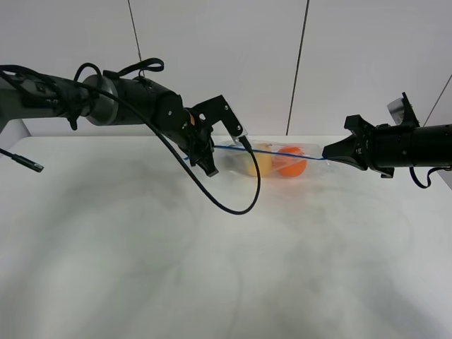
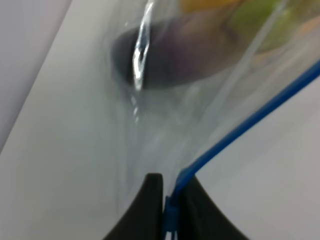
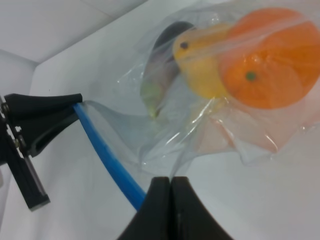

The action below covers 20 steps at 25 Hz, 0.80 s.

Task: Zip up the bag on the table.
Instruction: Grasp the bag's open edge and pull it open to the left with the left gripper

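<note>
The bag (image 1: 272,161) sits near the far edge of the table (image 1: 212,268), about midway along it. Its blue zipper strip (image 1: 272,152) is stretched into a straight line between the 2 grippers, and its body seems to sag to the tabletop. The left gripper (image 1: 206,152) is fully closed on 1 end of the strip; its wrist view shows the blue band pinched between the dark fingers (image 2: 150,205). The right gripper (image 1: 332,155) is clamped tight on the other end, toward the right edge of the table, with the strip running out from between its pads (image 3: 160,200). An orange fruit (image 3: 270,60), a yellow one (image 3: 200,70) and a dark purple piece (image 2: 170,60) lie inside, below the strip. Whether the seal is pressed together along its length cannot be told from these views. The step in hand looks like sealing by running a pinch along the strip. To do it well, 1 gripper should act as a fixed anchor and hold the strip taut and level. The other should ease its grip only enough to slide, then travel straight along the band away from the anchor. It should not pull up or sideways, since slack or twist would let the tracks skip. The crinkly film beneath could also bunch into the jaws, so the pinch should stay on the blue band alone.
</note>
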Tool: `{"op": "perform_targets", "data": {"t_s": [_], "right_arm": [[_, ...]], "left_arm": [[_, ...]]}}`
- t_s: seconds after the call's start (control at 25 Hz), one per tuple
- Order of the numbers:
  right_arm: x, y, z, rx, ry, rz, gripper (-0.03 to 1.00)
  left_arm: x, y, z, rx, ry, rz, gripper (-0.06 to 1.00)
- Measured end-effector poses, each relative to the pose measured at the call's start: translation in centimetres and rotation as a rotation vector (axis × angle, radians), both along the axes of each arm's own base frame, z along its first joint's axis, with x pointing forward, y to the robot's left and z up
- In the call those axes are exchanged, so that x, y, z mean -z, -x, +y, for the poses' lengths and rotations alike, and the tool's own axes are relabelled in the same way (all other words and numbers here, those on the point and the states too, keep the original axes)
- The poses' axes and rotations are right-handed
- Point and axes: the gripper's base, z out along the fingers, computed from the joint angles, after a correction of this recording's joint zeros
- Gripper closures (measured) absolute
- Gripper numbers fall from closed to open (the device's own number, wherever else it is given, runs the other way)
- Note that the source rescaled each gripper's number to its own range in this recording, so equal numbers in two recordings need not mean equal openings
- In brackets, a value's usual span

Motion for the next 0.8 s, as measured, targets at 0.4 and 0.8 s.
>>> {"op": "perform_targets", "data": {"t_s": [0.4,0.8], "right_arm": [[0.0,0.0,0.0,0.003,0.001,0.0,0.97],[0.0,0.0,-0.1,0.01,0.007,0.0,0.97]], "left_arm": [[0.1,-0.8,1.9,-0.05,-0.006,0.008,0.94],[0.1,-1.0,2.5,-0.05,-0.031,0.006,0.94]]}}
